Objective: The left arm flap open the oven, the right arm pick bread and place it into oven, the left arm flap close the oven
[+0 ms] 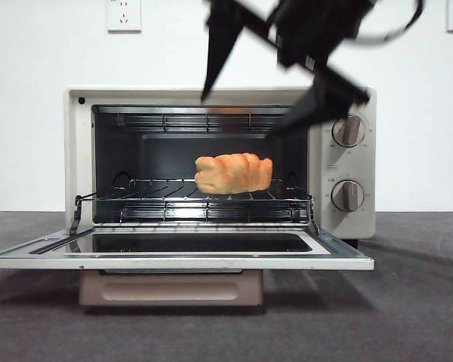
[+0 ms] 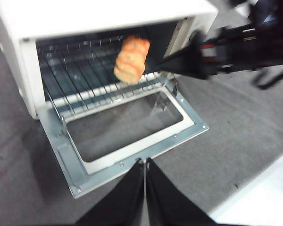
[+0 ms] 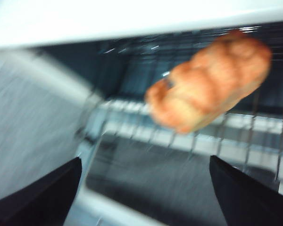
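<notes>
The cream-white oven (image 1: 325, 162) stands with its door (image 1: 181, 262) flapped down flat. The golden-orange bread (image 1: 234, 173) lies on the wire rack (image 1: 166, 197) inside, right of the middle. My right gripper (image 1: 237, 117) is open and empty, just above and in front of the oven mouth, its jaws spread wide. In the right wrist view (image 3: 145, 160) the bread (image 3: 212, 80) is beyond the jaws, clear of them. My left gripper (image 2: 145, 165) is shut and empty, hovering off the door's front edge (image 2: 132, 157). It sees the bread (image 2: 131, 59) and one right finger (image 2: 184, 61).
Two round knobs (image 1: 349, 130) sit on the oven's right panel. The beige bar handle (image 1: 170, 288) hangs under the open door. Grey cloth (image 1: 408, 302) covers the table around the oven. A white wall with sockets (image 1: 124, 13) is behind.
</notes>
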Robot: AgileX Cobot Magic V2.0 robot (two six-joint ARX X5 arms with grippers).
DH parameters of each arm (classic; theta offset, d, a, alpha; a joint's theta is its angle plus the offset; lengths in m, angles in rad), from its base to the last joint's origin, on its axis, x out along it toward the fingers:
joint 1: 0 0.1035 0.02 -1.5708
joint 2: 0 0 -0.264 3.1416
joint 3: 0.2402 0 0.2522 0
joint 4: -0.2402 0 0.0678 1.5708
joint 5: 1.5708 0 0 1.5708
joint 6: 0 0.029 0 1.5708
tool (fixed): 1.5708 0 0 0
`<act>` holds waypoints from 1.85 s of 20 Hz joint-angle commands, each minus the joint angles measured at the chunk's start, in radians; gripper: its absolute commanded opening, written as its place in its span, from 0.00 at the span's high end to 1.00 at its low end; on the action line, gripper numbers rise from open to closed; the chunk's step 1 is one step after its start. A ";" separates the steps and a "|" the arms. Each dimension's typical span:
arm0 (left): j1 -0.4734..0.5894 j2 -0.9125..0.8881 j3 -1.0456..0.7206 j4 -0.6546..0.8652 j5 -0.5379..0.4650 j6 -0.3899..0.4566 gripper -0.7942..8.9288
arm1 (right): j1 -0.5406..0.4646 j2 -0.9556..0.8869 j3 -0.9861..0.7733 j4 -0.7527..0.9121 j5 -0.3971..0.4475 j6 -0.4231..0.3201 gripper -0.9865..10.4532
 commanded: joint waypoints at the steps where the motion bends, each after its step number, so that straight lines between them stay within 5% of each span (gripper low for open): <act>1: -0.004 0.054 0.024 0.008 0.060 -0.058 0.91 | 0.040 -0.090 0.018 -0.087 0.000 -0.108 0.54; 10: 0.121 0.251 0.024 0.158 0.334 -0.051 0.91 | 0.056 -0.406 0.018 -0.389 -0.058 -0.254 0.54; 14: 0.331 0.379 0.024 0.246 0.589 -0.037 0.91 | 0.056 -0.586 0.018 -0.579 -0.043 -0.271 0.54; 19: 0.603 0.452 -0.013 0.247 0.699 0.049 0.91 | 0.056 -0.748 0.018 -0.719 0.030 -0.270 0.54; 23: 0.770 0.457 -0.181 0.327 0.811 0.024 0.91 | 0.056 -0.825 0.018 -0.761 0.039 -0.268 0.55; 31: 0.887 0.455 -0.545 0.550 0.812 -0.111 0.91 | 0.056 -0.842 0.018 -0.823 0.030 -0.267 0.55; 37: 0.888 0.516 -0.628 0.598 0.816 -0.142 0.91 | 0.056 -0.842 0.018 -0.825 0.031 -0.267 0.55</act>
